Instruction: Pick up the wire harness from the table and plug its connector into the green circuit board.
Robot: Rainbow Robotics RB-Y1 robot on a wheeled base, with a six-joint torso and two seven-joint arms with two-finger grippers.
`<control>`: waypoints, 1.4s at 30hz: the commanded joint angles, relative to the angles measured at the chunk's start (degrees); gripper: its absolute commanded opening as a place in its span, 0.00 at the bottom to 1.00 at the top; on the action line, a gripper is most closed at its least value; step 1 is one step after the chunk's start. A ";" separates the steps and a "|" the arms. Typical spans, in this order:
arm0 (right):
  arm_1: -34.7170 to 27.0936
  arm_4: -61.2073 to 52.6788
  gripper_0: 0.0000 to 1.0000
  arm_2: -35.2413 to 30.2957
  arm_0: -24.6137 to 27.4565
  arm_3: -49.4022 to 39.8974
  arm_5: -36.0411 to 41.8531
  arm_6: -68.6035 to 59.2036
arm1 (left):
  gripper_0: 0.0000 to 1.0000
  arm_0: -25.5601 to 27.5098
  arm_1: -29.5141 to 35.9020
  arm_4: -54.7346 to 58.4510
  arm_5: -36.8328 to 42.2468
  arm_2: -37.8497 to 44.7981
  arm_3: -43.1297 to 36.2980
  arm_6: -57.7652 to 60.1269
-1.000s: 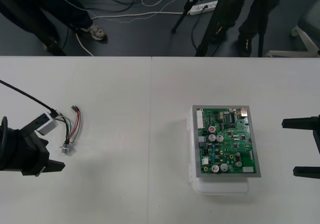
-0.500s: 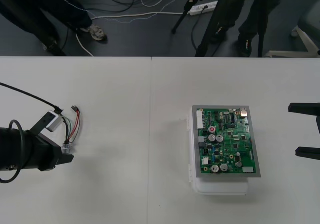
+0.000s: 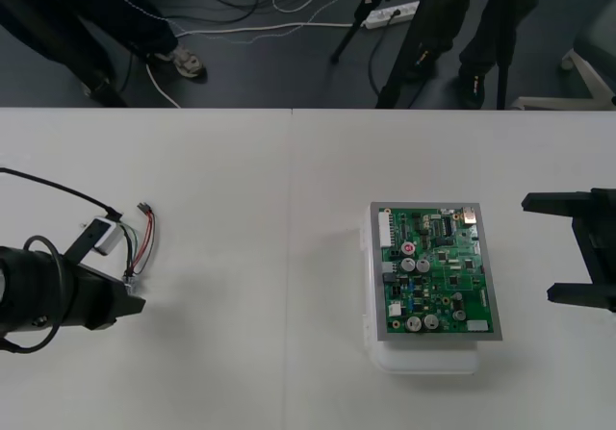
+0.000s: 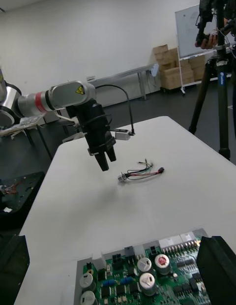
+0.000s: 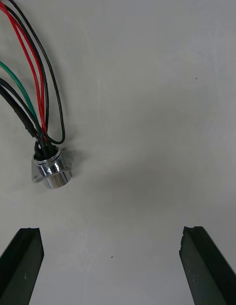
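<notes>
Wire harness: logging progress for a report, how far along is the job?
Nothing is done: wire harness lies on the table, apart from the green board. In hand: left gripper, jaws open, hovers by its socket. Left: grasp, carry, plug. Right gripper waits open.

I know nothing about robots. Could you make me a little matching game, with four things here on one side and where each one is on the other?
1 wire harness
2 green circuit board
3 left end effector
4 right end effector

A on a white base
B open, just off the board's right side
C loose on the table, unplugged
D open, over the table by the harness's metal socket

Pairs: 1-C, 2-A, 3-D, 4-B
</notes>
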 commanded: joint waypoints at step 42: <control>-4.65 -0.89 1.00 3.09 1.45 -2.95 -0.50 16.04 | 0.79 -8.15 -11.94 -17.24 -0.53 3.84 12.40 0.77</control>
